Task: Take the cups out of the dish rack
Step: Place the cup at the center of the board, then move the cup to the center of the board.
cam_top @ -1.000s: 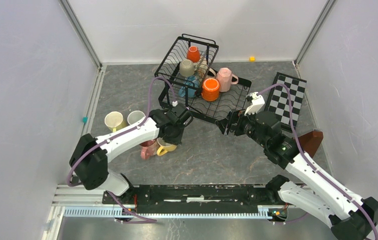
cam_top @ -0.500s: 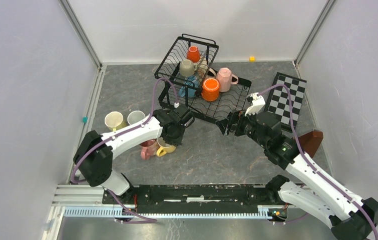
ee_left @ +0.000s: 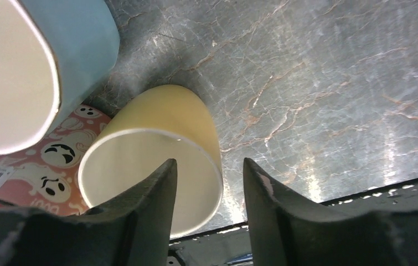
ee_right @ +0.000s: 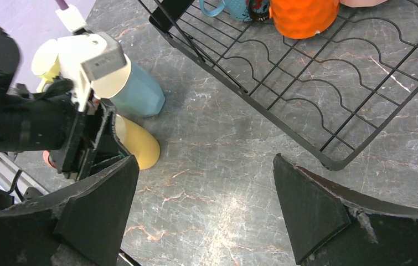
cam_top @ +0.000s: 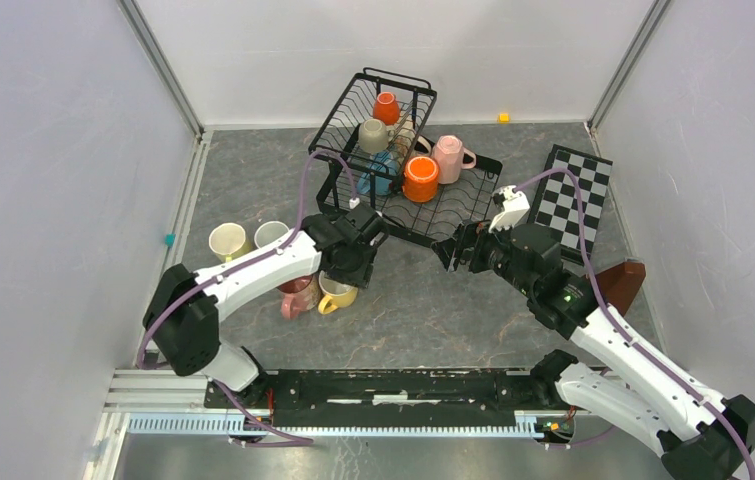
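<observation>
**Five cups out, at least five left in the rack**

Five cups (cam_top: 271, 235) stand on the counter's (cam_top: 433, 310) left side. The left hand (ee_left: 209, 166) straddles the yellow mug's (ee_left: 168, 111) rim, fingers apart and not pinching. At least five more, including the big orange cup (cam_top: 420, 178), sit in the dish rack (cam_top: 445, 212) toward the far edge. The right hand (ee_right: 205, 160), spread and empty, hovers over bare counter by the rack. The checkered board (cam_top: 578, 200) crowds the right edge.

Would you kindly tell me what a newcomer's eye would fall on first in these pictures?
The black wire dish rack at the far middle of the table stands out, with a bright orange cup in its lower tray. Nearer, on the left, the left fingers stand open astride the rim of a yellow cup, beside other cups on the table.
</observation>
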You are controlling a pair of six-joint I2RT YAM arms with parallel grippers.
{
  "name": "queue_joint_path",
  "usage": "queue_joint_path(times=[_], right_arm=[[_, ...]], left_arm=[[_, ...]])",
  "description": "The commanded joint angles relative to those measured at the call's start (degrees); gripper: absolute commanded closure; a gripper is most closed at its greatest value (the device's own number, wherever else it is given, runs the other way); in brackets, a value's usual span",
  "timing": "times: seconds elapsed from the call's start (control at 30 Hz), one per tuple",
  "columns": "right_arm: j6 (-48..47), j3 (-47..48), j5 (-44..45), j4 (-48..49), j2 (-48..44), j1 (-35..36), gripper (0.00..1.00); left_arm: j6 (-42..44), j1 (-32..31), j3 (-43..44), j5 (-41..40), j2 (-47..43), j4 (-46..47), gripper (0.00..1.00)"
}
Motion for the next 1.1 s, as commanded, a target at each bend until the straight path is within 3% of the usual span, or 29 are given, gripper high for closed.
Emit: queue_joint_path(times=[0.0, 0.3, 0.7, 1.07], right_arm=[[-0.9, 2.0, 0.7, 0.7, 0.6, -0.2, 0.02], [-1.6, 4.1, 2.3, -0.7, 2.9, -0.2, 0.02], [-3.2, 9.4, 6.7, -1.7, 9.3, -3.0, 0.02], [-8.7, 17.2, -1.2, 5.0, 22.7, -13.6, 0.02]], left_arm=[[2.2, -0.1, 2.7, 0.6, -4.8, 0.7, 0.41], [0.6, -0.1, 3.1, 4.5, -12.6, 0.5, 0.01], [-3.0, -0.1, 1.7, 6.9, -26.1, 6.1, 0.0], [-4.6, -0.1, 0.0, 8.9, -33.8, 6.9, 0.0]])
